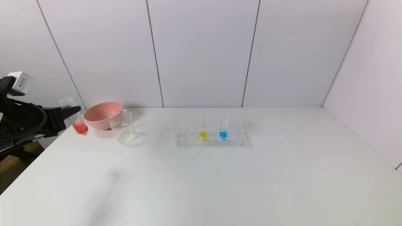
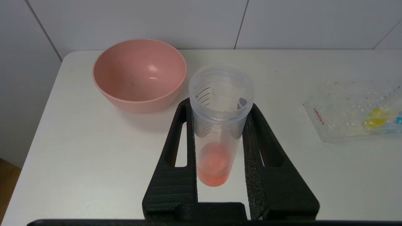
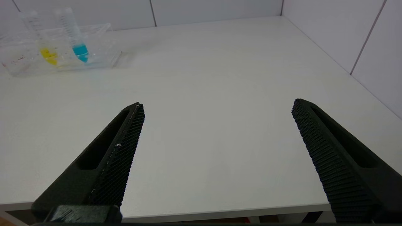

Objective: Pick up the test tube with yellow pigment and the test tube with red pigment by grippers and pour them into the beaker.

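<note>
Left gripper fingers pinch red tube; right gripper fingers spread, unseen from head.

A pink bowl is sitting on the white tabletop. A blue tube is standing in the clear rack.

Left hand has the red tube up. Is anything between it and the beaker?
Nothing visible. The left hand holds the red-pigment tube left of the beaker, with only bare table between them. The pink bowl stands behind the beaker, off the direct line.
</note>
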You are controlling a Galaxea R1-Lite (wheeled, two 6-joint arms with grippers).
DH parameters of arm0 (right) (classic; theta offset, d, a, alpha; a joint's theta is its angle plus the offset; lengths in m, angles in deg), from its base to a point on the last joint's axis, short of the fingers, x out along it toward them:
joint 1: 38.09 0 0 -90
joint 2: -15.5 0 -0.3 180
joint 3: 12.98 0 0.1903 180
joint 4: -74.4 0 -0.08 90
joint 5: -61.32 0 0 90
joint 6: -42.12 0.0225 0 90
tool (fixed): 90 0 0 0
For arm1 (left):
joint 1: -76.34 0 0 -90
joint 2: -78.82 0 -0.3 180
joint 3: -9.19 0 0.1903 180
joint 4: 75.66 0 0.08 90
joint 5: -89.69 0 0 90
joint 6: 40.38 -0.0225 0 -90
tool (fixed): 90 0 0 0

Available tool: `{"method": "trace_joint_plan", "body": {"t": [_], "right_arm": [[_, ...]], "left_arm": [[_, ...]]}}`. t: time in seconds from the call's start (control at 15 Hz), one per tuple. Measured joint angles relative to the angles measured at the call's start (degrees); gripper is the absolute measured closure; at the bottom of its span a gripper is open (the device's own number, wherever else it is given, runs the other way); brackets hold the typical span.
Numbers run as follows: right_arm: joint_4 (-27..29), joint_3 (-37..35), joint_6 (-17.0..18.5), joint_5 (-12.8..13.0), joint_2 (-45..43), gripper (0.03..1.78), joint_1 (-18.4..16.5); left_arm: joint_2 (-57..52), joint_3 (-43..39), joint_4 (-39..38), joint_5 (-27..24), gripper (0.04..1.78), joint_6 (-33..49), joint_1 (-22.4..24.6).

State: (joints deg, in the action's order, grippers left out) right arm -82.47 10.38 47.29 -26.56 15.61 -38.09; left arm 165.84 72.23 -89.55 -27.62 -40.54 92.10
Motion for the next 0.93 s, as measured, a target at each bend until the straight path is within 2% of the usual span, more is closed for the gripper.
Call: {"method": "trace_joint_plan", "body": {"t": [0.13,0.27,0.53,0.73,0.93], "right_arm": [[0.0,0.0,0.0,0.0,0.0,0.1,0.0],[0.0,0.0,0.0,0.0,0.0,0.1,0.0],[0.0,0.0,0.0,0.0,0.0,0.1,0.0],[0.0,0.0,0.0,0.0,0.0,0.1,0.0],[0.0,0.0,0.0,0.0,0.0,0.1,0.0]], "left_arm": [[5.5,4.2,0.2,-5.0,1.38,-5.4,1.2],[10.2,10.2,3.9,-6.9,1.38,-12.1,1.7],[15.9,24.6,21.6,-8.6,1.38,-26.2,1.8],[19.5,34.0,32.9,-8.8,1.38,-35.0,0.9],[23.6,40.2,35.1,-5.5,1.38,-42.8,-0.3]]}}
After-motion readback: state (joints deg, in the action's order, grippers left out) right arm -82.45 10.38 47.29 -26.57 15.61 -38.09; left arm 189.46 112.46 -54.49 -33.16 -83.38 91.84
